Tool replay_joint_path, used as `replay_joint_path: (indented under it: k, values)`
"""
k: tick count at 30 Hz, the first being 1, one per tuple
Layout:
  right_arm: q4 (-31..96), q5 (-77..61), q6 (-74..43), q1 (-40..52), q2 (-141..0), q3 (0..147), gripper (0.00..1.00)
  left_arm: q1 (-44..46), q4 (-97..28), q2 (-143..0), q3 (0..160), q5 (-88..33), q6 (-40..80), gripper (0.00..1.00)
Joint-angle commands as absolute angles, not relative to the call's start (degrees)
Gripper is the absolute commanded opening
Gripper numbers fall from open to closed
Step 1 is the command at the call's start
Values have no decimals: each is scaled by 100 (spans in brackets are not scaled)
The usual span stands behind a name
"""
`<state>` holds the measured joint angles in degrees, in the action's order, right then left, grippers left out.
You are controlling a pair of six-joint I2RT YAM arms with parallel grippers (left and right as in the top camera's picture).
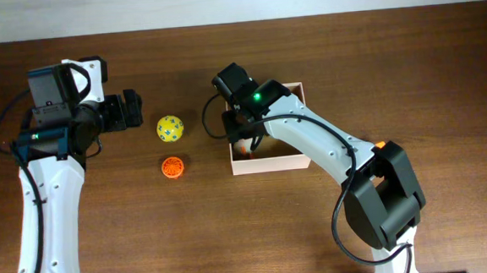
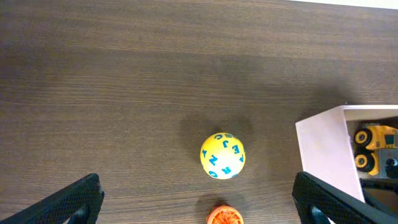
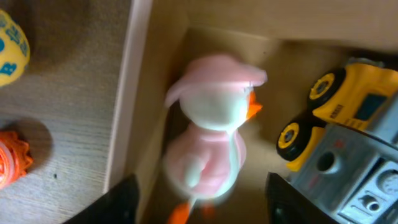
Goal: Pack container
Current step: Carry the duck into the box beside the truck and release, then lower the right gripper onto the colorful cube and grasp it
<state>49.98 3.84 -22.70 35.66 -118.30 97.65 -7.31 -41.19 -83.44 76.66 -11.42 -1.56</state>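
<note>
The container (image 1: 271, 164) is a shallow white-walled box with a tan inside, right of the table's middle. It also shows in the left wrist view (image 2: 326, 149) and the right wrist view (image 3: 134, 81). My right gripper (image 1: 245, 136) hangs over its left part, open (image 3: 199, 199). A pink and white duck toy (image 3: 214, 130) lies blurred between the spread fingers, inside the box. A yellow and grey toy truck (image 3: 339, 112) lies beside it. My left gripper (image 1: 136, 109) is open and empty (image 2: 198, 193) above the table.
A yellow ball with blue letters (image 1: 169, 128) and an orange ridged toy (image 1: 172, 167) lie on the wooden table left of the box. Both also show in the left wrist view, ball (image 2: 222, 155) and orange toy (image 2: 224, 216).
</note>
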Motion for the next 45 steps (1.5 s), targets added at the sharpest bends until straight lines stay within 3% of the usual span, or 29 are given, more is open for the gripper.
replay_joint_path:
  k: [1, 8, 15, 20, 29, 45]
  values:
    - [5085, 615, -1715, 3555, -11441, 10119, 65, -757, -4125, -8379, 7784, -1225, -224, 99]
    - [6447, 1831, -1629, 3291, -10440, 11021, 65, -757, -4125, -8379, 7784, -1225, -224, 99]
    - [7553, 1953, -1625, 1778, -9400, 11194, 70, -757, -4125, -8379, 7784, -1225, -224, 99]
    - [8066, 1079, -1033, 475, -9459, 10875, 72, -757, -4125, -8379, 7784, -1225, -224, 99]
    - [7096, -8, -231, -624, -9640, 8556, 74, -757, -4125, -8379, 7784, -1225, -224, 99]
    - [4836, -108, 303, -679, -9679, 6165, 72, -757, -4125, -8379, 7784, -1225, -224, 99]
